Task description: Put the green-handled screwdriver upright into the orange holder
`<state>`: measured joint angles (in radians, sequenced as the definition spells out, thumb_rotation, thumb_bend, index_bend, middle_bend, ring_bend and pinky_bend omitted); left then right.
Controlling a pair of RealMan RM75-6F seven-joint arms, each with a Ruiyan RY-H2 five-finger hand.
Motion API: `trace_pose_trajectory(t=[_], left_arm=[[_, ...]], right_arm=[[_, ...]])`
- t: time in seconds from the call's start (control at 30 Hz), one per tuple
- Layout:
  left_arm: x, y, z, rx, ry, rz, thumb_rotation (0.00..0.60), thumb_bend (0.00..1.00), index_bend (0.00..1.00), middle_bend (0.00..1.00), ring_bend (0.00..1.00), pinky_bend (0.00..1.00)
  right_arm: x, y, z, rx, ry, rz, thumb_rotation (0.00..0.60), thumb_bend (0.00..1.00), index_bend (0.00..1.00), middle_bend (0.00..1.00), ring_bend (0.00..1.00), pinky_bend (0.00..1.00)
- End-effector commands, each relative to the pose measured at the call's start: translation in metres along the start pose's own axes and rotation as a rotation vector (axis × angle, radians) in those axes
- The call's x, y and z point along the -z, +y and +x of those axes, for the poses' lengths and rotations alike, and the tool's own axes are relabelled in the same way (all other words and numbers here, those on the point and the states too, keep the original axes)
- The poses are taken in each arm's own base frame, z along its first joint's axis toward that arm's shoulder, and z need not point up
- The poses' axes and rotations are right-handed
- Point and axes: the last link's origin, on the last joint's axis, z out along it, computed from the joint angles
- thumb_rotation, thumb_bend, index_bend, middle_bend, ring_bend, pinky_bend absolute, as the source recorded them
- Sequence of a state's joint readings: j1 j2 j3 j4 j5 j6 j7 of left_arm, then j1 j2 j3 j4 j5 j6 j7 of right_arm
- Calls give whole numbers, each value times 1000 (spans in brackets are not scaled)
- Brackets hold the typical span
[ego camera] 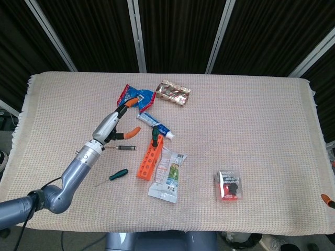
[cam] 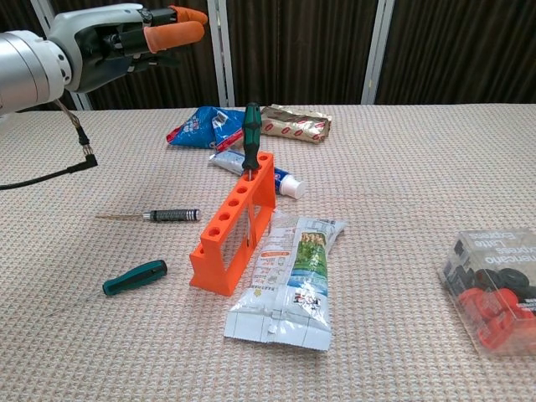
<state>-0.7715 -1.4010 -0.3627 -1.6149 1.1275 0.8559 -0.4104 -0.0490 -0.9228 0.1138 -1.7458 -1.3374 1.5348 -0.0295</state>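
Observation:
The green-handled screwdriver stands upright in the second hole from the far end of the orange holder, with nothing touching it. In the head view the screwdriver rises from the holder near the table's middle. My left hand hangs open and holds nothing, high and well to the left of the holder. The head view shows this left hand beside the holder, apart from it. Of my right hand only an orange fingertip shows at the right edge.
A second green-handled screwdriver and a thin black one lie left of the holder. A white pouch touches its right side. A toothpaste tube, blue packet and gold packet lie behind. A clear box sits right.

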Motion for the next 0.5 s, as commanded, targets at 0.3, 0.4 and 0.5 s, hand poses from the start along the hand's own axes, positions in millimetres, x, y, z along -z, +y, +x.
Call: trace_pose_trajectory(t=[0.3,0.4,0.5], left_arm=[[-36,13,-12,275,-115,92,240,483,73,61,1,69],[-46,12,-16,296,-113,107,238,499,107,113,23,107],[-57,7,-24,288,-124,136,239,500,130,157,51,125]], right_arm=[[0,-2,1,2,3,5,600,0,224,202,29,222],[2,-1,3,5,8,-4,600,0,224,202,29,222],[5,2,4,5,13,-20,600,0,224,202,29,223]])
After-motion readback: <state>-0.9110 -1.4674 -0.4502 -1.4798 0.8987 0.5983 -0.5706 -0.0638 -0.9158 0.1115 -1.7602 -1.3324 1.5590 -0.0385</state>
